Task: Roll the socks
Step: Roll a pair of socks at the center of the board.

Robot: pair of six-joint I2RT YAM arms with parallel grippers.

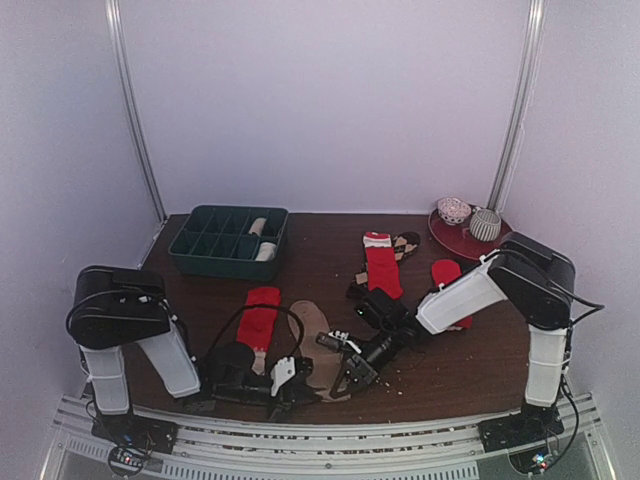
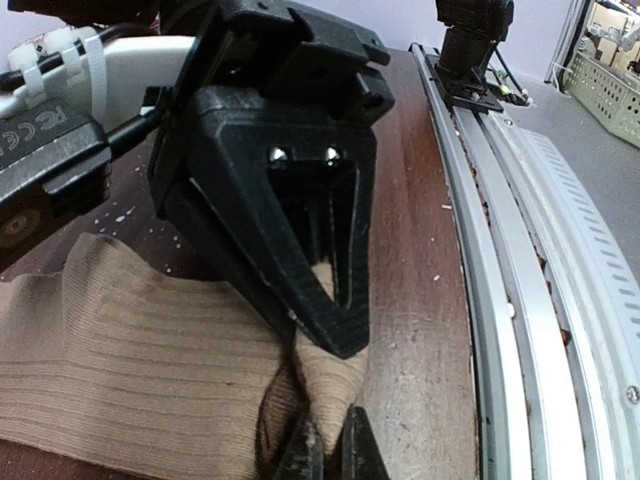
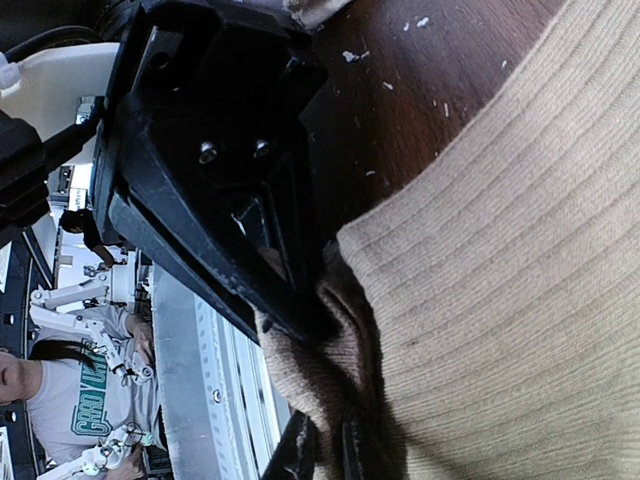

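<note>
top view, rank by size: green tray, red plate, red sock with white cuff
1. green tray: clearly largest
2. red plate and red sock with white cuff: look about alike and the plate is partly covered, so not ranked

The dark wooden table (image 1: 330, 225) carries a green tray (image 1: 225, 268) at back left and a red plate (image 1: 460, 243) at back right. A tan sock (image 1: 310, 325) lies near the front edge, with a red sock (image 1: 261, 315) just left of it. A cuffed red sock (image 1: 381, 268), a patterned sock (image 1: 407, 243) and a third red sock (image 1: 447, 272) lie mid-right.

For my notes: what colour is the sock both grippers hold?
Tan sock, ribbed; best in right wrist view.
</note>
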